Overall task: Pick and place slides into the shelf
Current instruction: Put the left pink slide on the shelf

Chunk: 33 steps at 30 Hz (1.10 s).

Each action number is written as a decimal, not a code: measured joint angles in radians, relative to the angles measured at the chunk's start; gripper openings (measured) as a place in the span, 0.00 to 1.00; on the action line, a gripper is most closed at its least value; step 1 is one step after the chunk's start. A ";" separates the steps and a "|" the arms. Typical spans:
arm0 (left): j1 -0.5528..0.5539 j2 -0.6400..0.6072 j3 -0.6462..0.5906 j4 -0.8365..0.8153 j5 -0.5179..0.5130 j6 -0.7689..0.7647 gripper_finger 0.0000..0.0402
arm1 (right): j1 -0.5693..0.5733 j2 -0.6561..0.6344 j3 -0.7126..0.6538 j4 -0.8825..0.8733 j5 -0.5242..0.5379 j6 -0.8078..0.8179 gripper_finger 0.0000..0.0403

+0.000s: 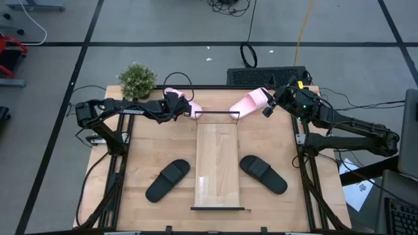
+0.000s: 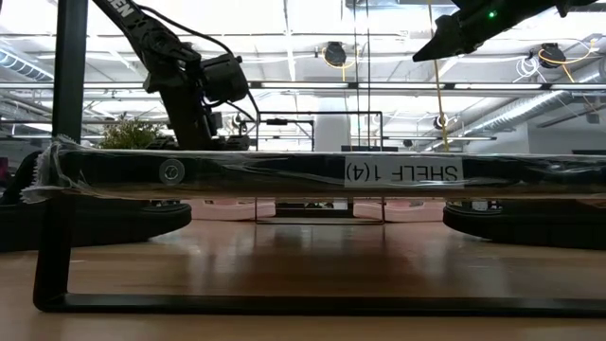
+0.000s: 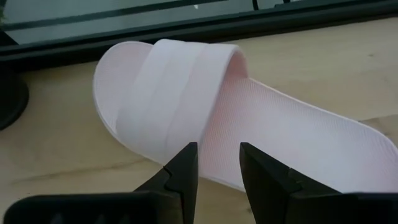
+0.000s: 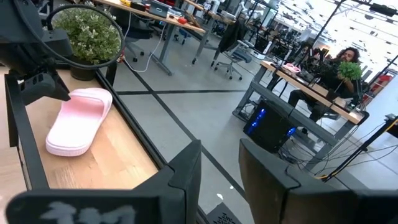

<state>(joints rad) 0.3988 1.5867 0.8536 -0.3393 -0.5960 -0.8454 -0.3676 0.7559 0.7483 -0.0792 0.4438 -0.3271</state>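
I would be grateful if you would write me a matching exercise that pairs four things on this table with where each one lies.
Things:
1. small green potted plant
2. long light wooden shelf board
3. black open-toe slide sandal
4. pale pink open-toe slide sandal

Places:
A. on the table's near half, left of the shelf
B. at the far edge, by the shelf's far right corner
C. at the table's far left corner
D. lengthwise down the table's middle

Pairs: 1-C, 2-D, 3-A, 4-B
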 joint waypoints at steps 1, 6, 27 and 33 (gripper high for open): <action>0.000 0.000 0.000 0.000 -0.009 0.007 0.29 | 0.000 0.000 0.000 0.000 0.000 0.000 0.25; 0.000 0.000 0.000 0.000 -0.027 0.044 0.29 | 0.000 0.000 0.000 0.000 0.000 0.004 0.25; -0.012 0.127 0.001 0.076 0.010 0.058 0.29 | 0.000 0.000 0.000 0.000 -0.003 0.027 0.25; -0.056 0.115 0.059 0.071 0.007 0.062 0.29 | 0.000 0.000 0.000 0.000 -0.002 0.024 0.25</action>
<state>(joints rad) 0.3430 1.7013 0.9123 -0.2681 -0.5888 -0.7831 -0.3676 0.7563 0.7483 -0.0795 0.4419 -0.3035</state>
